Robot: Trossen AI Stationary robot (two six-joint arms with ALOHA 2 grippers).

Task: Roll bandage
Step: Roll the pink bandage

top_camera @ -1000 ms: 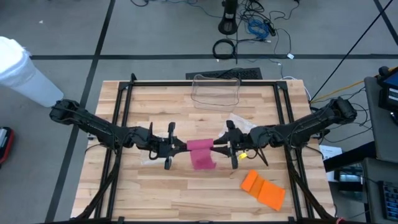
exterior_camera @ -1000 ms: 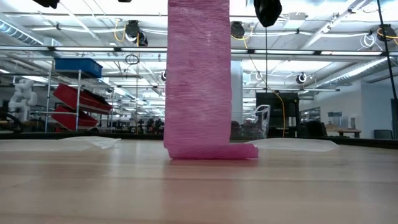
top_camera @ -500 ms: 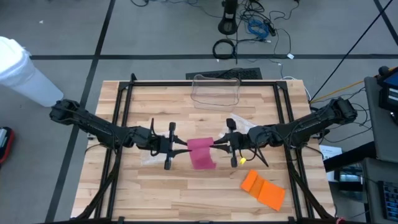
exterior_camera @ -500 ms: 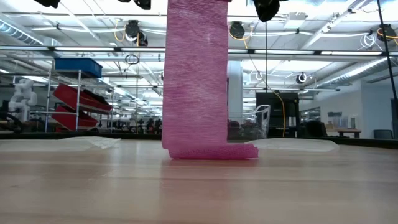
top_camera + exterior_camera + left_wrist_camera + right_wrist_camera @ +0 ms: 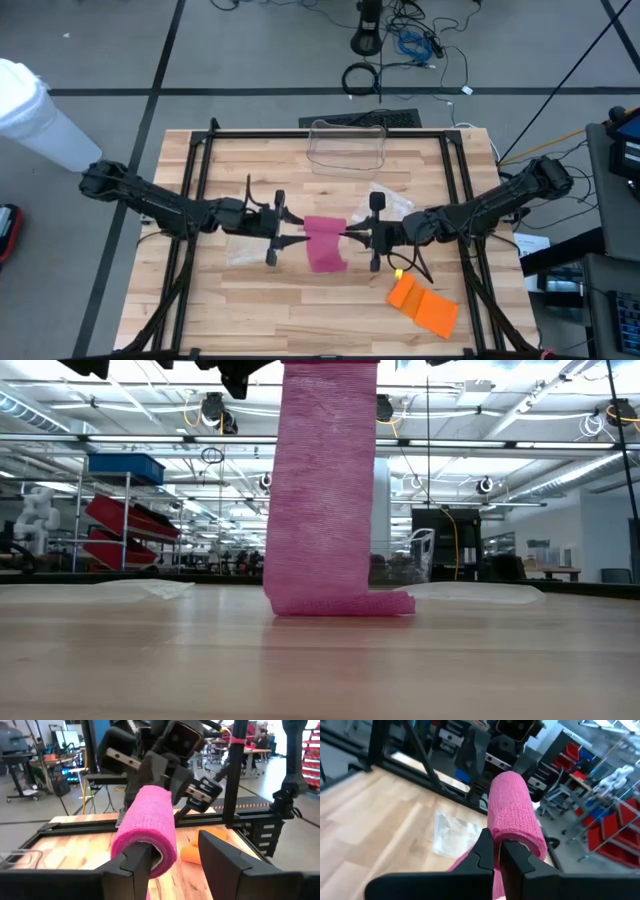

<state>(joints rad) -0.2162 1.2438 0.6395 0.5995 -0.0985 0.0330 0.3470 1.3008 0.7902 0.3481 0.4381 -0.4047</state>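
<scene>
A pink bandage (image 5: 325, 244) is partly wound into a roll (image 5: 148, 826) held above the table's middle. Its loose strip (image 5: 320, 490) hangs straight down, and the strip's lower end (image 5: 340, 603) lies folded on the wood. My right gripper (image 5: 348, 237) is shut on the roll's right end. My left gripper (image 5: 299, 239) is open at the roll's left end. In the left wrist view one of its fingers (image 5: 134, 864) stands in front of that end and the other (image 5: 220, 861) stands off to the side. My right gripper pinches the wall of the roll at its right end (image 5: 506, 836) between its two fingers, coming in level from the table's right, along the roll's axis. The roll lies level and clear of the table, with the strip hanging below it. I cannot tell whether my left gripper touches the roll's left end (image 5: 159, 856); one finger hides the spot.
An orange bandage (image 5: 422, 304) lies near the front right. A clear plastic tub (image 5: 347, 146) stands at the far middle. Clear wrappers lie at the left (image 5: 243, 251) and behind my right gripper (image 5: 391, 205). The black frame rails (image 5: 190, 200) run along both sides.
My left gripper has opened and let go of the roll's left end. My right gripper has shut on the roll's right end and turned about its axis. The roll stays up and the strip still hangs to the table.
</scene>
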